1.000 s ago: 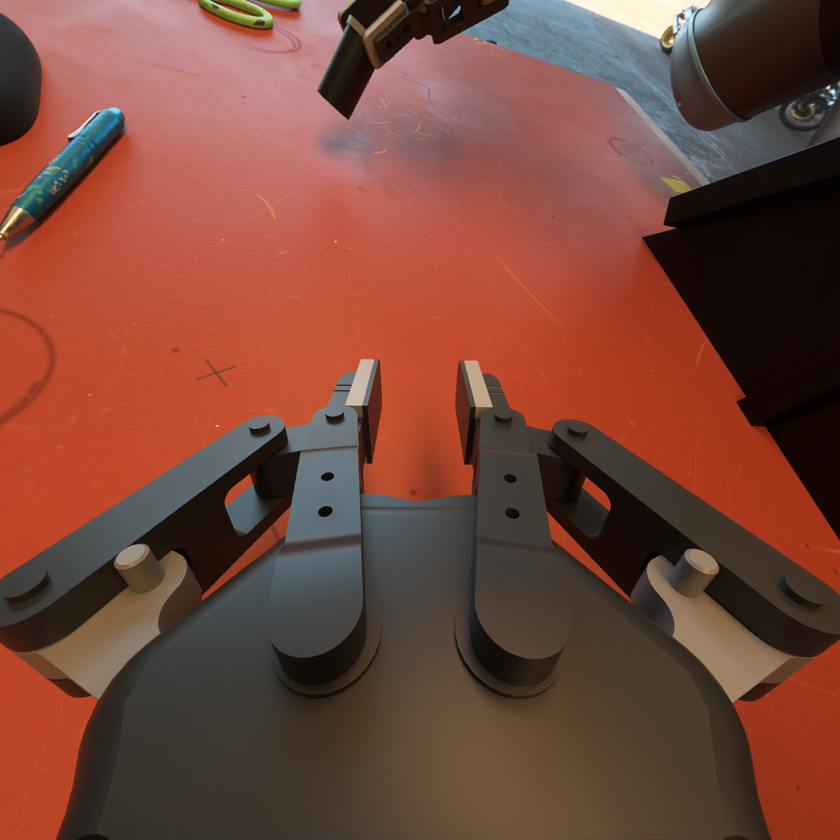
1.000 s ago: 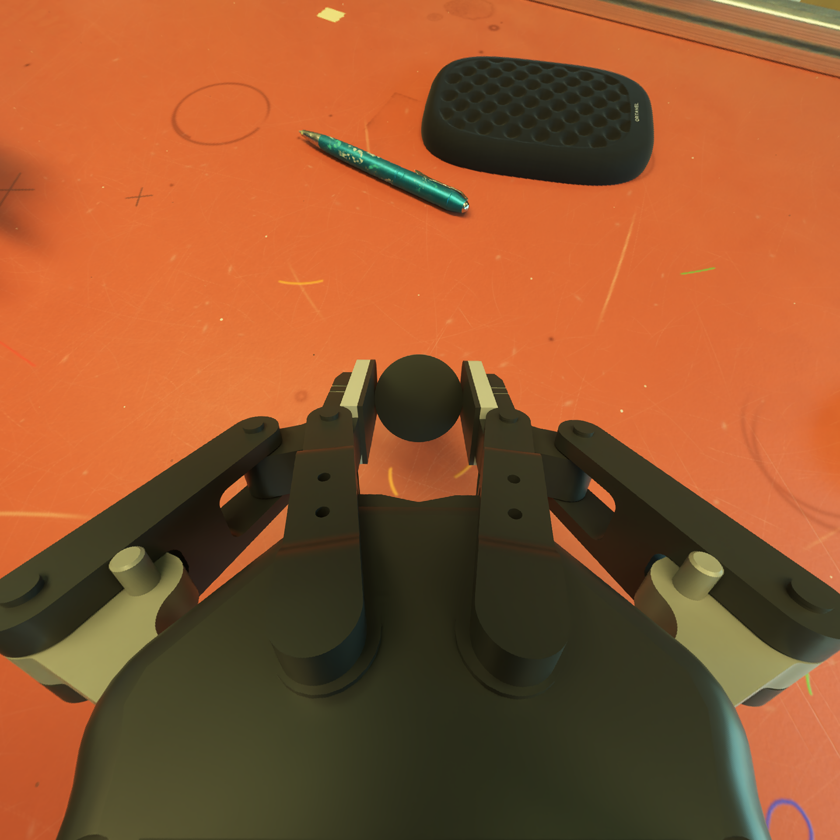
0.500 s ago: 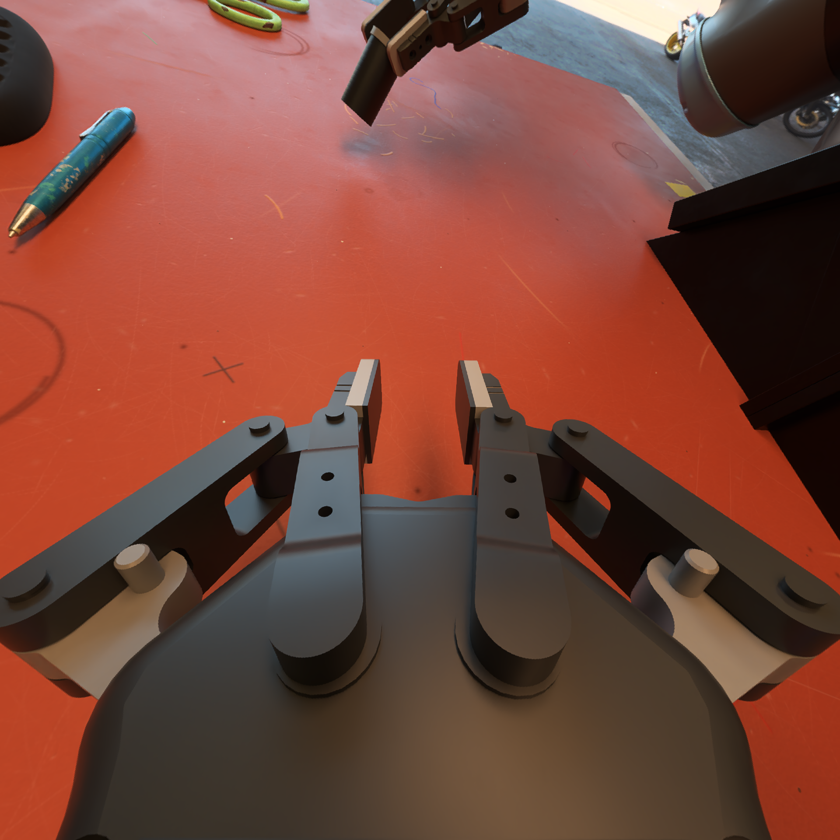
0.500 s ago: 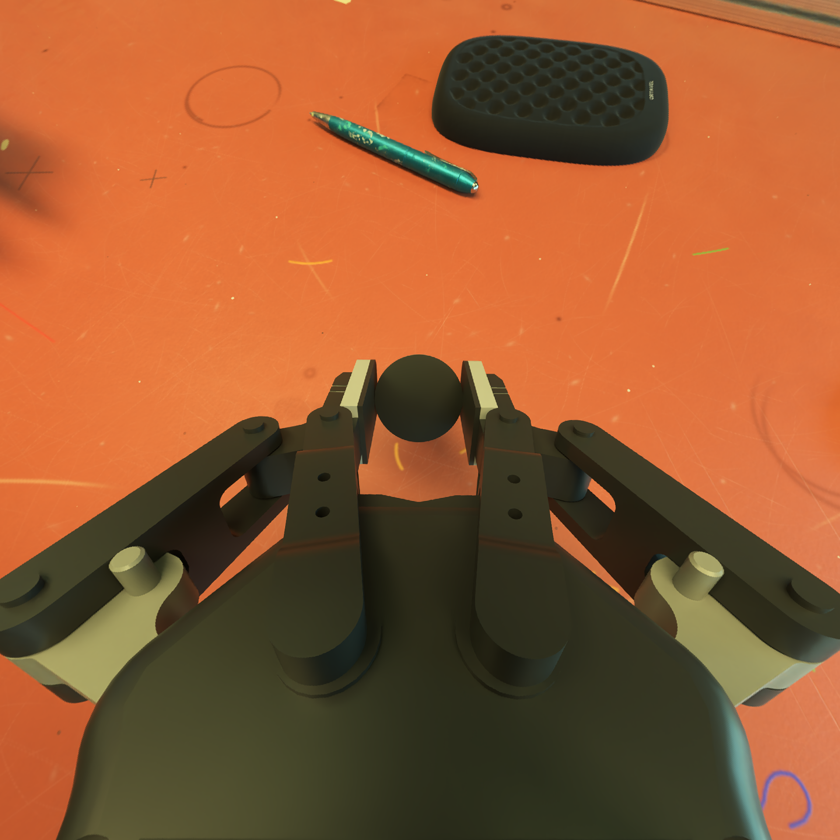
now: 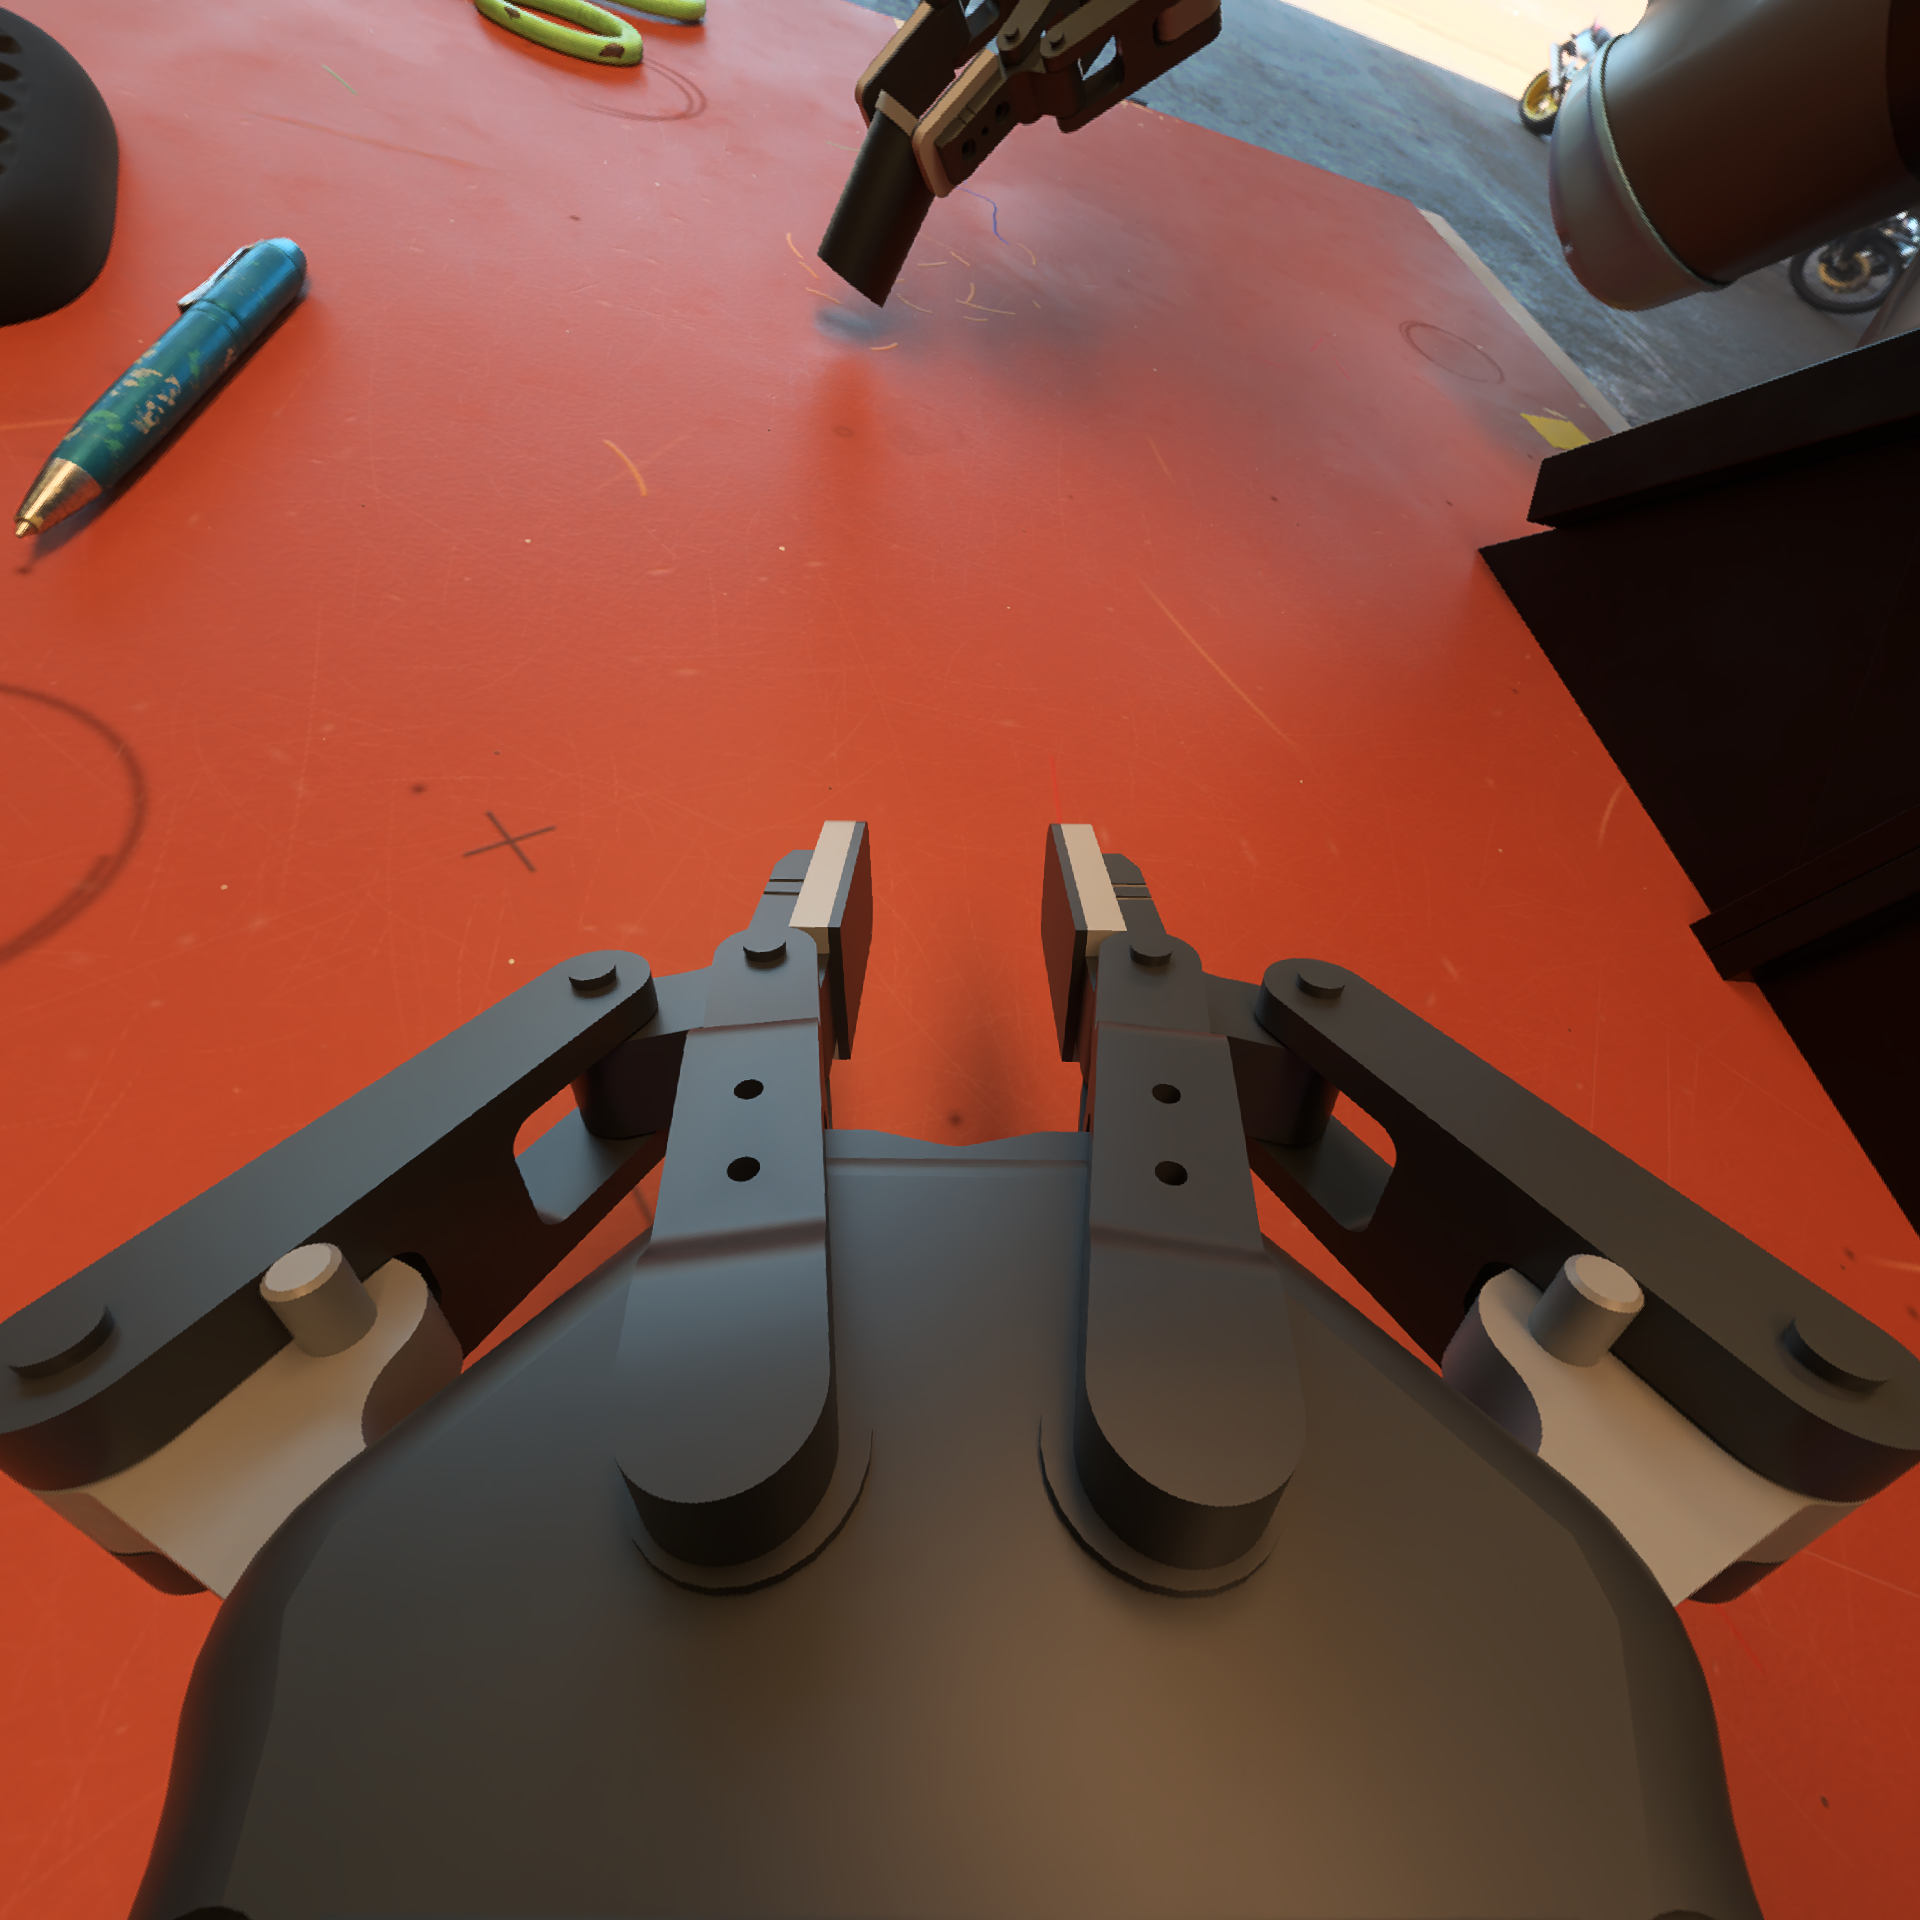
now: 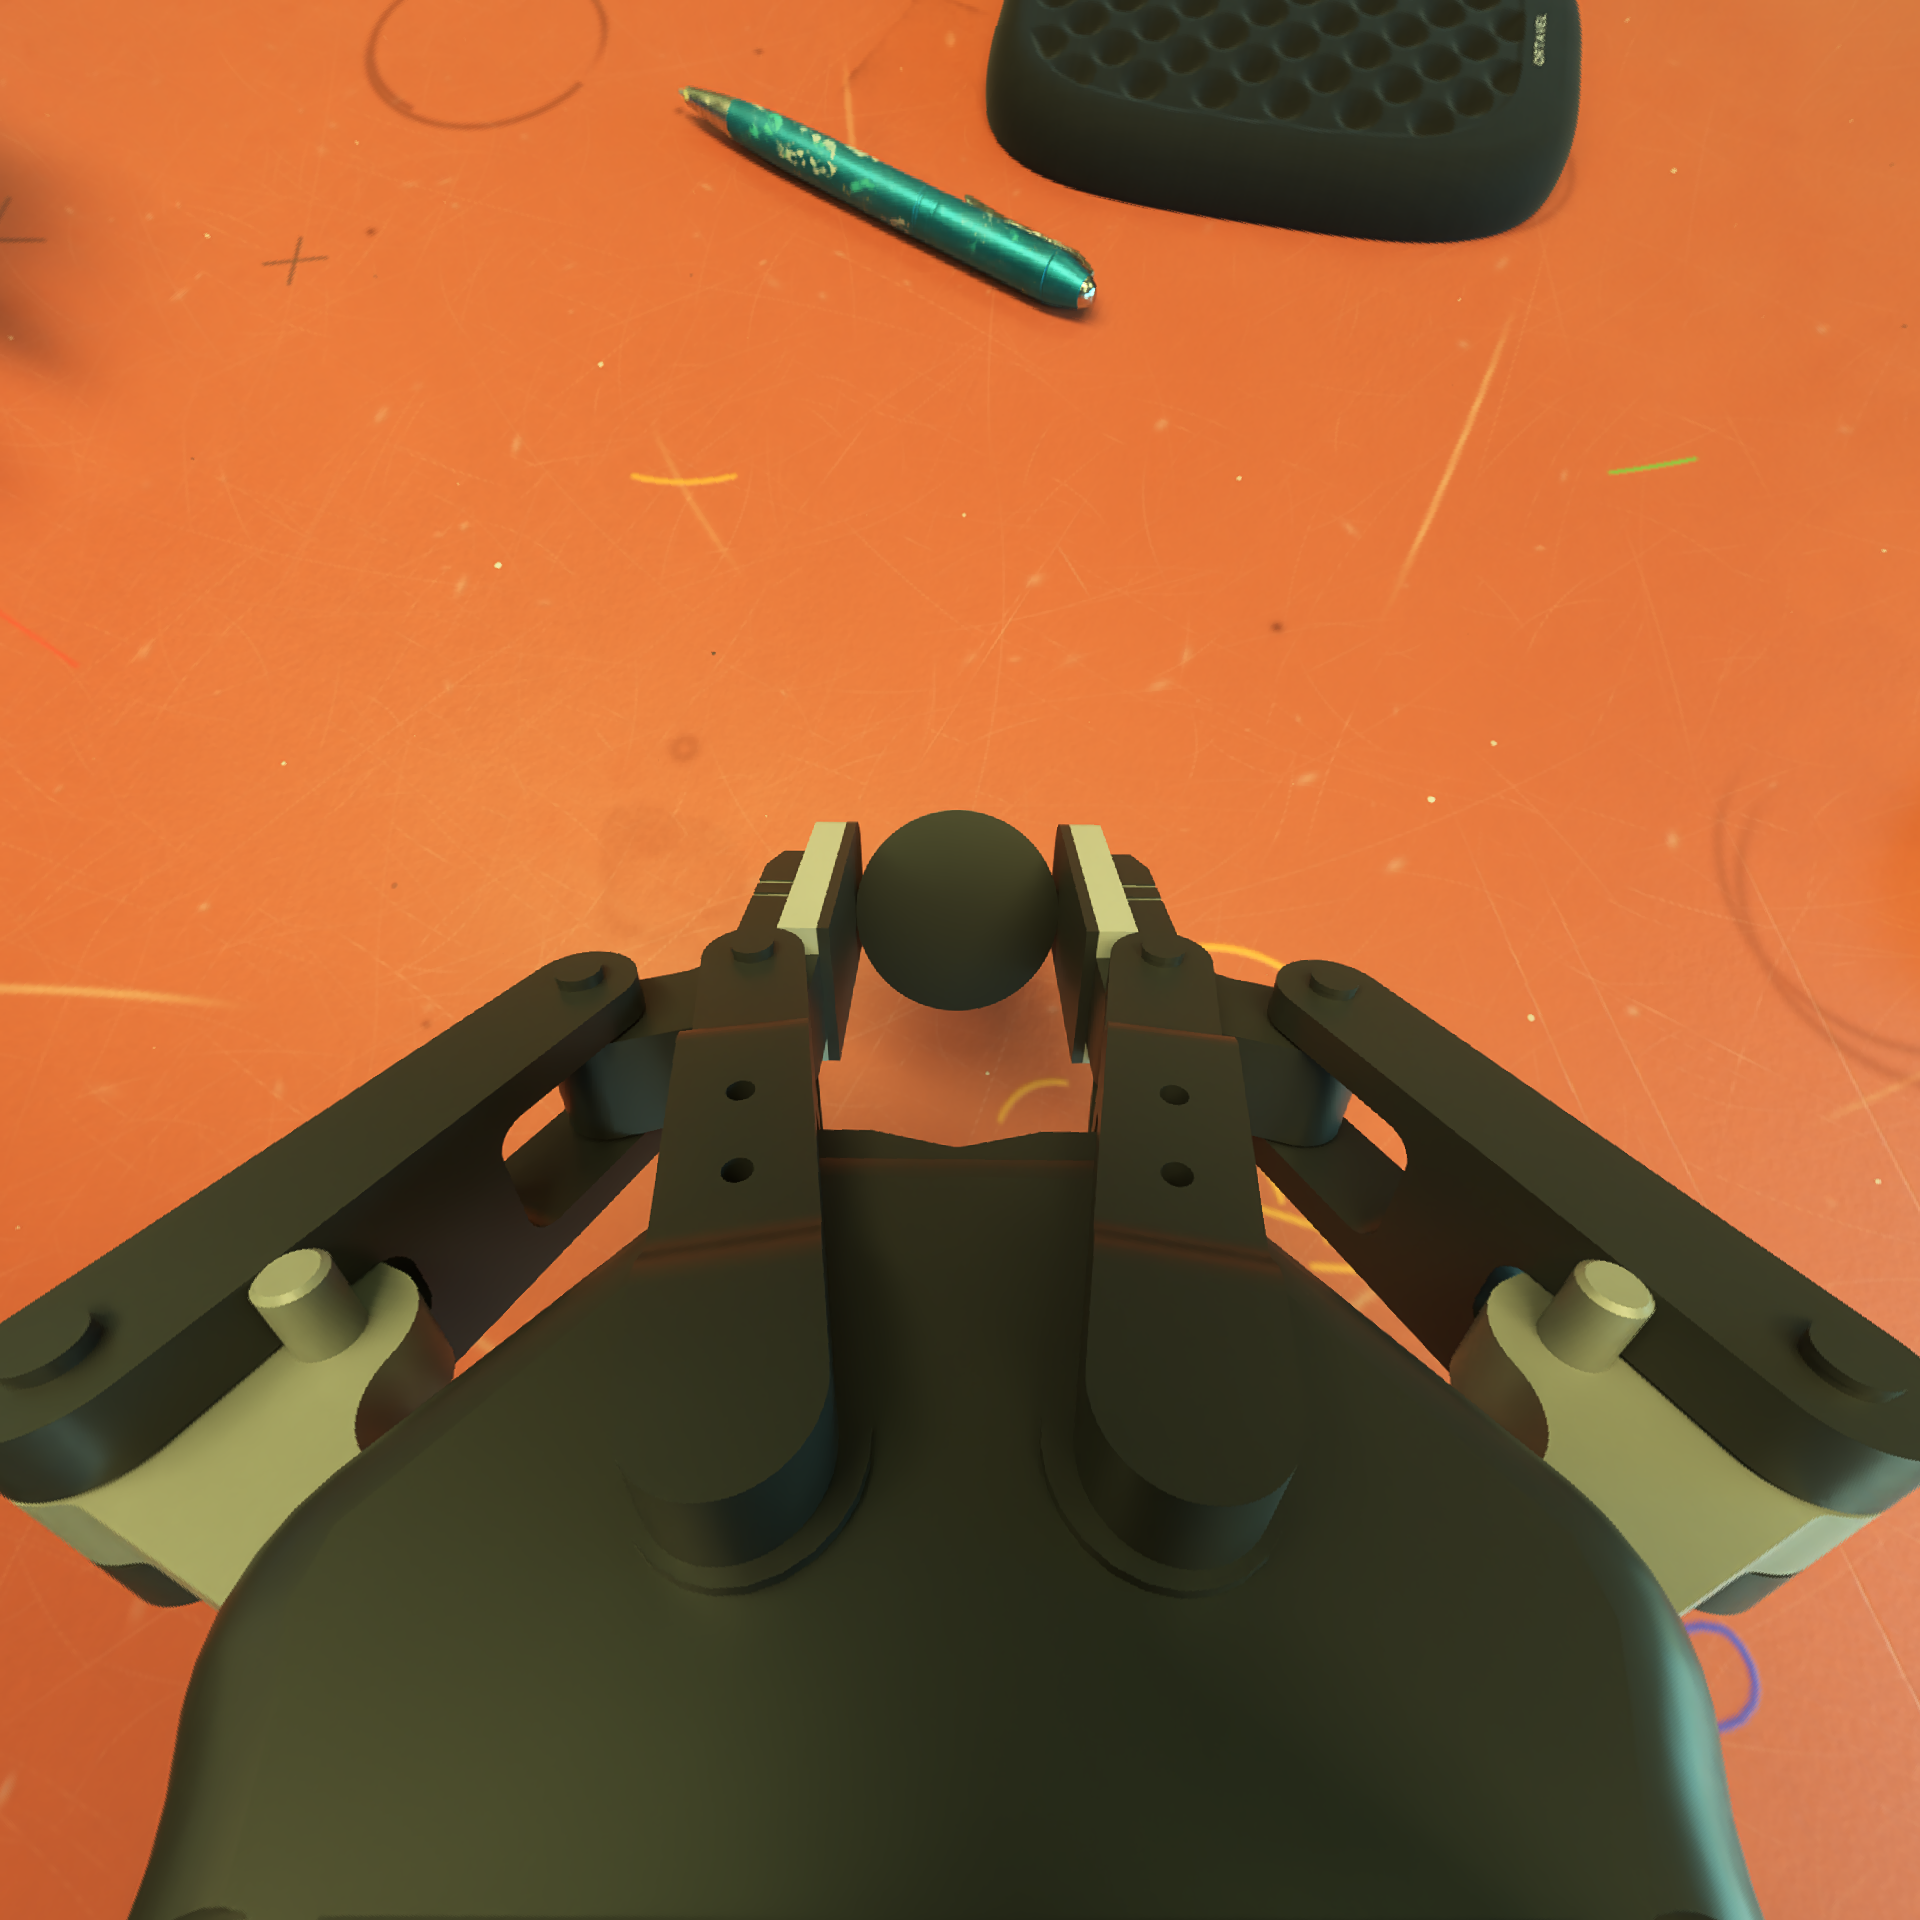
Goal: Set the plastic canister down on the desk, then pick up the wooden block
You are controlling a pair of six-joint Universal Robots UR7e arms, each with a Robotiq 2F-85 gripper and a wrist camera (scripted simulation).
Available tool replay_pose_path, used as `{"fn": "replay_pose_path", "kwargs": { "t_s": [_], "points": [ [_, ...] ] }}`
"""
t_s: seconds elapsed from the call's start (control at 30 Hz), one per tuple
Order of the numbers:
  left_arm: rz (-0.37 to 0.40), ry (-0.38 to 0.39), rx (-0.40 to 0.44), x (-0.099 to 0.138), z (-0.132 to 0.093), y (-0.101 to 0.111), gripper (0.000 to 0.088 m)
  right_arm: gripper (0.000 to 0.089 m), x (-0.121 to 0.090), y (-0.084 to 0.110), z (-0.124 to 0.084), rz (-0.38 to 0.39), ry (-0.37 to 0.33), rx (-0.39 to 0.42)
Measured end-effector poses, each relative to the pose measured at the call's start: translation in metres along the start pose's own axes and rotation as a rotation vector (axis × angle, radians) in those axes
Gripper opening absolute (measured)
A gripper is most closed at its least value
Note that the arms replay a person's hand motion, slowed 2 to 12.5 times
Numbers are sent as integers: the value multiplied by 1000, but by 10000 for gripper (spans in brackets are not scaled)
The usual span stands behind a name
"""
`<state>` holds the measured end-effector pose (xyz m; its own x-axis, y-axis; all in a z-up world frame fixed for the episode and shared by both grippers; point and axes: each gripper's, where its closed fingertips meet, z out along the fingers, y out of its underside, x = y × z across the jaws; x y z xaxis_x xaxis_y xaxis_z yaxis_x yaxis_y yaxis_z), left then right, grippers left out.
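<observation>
plastic canister clamped between right jaws

pen left of pad, both on desk

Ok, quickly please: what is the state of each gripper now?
Left gripper: open, holding nothing.
Right gripper: closed on the black plastic canister, just above the desk.

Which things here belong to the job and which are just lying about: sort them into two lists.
Job:
- plastic canister, dark, tilted, just above the desk
- right gripper, shut on it
- red desk
- left gripper, open, empty
- wooden block: not in view

Lying about:
- teal pen
- black honeycomb pad
- green scissors
- black cabinet
</observation>
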<state>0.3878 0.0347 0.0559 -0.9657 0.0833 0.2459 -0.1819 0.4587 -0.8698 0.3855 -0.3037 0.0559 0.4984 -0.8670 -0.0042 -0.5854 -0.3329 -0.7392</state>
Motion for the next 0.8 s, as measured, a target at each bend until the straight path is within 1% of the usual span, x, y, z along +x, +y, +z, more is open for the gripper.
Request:
{"fn": "replay_pose_path", "kwargs": {
  "t_s": [0.23, 0.47, 0.6, 0.8],
  "points": [
    [3, 4, -5, 1, 1, 1, 302, 330, 1, 2, -4, -1, -10, -33],
    [3, 5, -11, 1, 2, 2, 302, 330, -3, -3, -6, 13, -51, -80],
    [2, 6, -13, 1, 2, 2, 302, 330, -3, -2, -5, 16, -54, -136],
    [1, 5, -12, 1, 2, 2, 301, 330, 0, 6, -3, 15, -39, -261]
  ]
}}
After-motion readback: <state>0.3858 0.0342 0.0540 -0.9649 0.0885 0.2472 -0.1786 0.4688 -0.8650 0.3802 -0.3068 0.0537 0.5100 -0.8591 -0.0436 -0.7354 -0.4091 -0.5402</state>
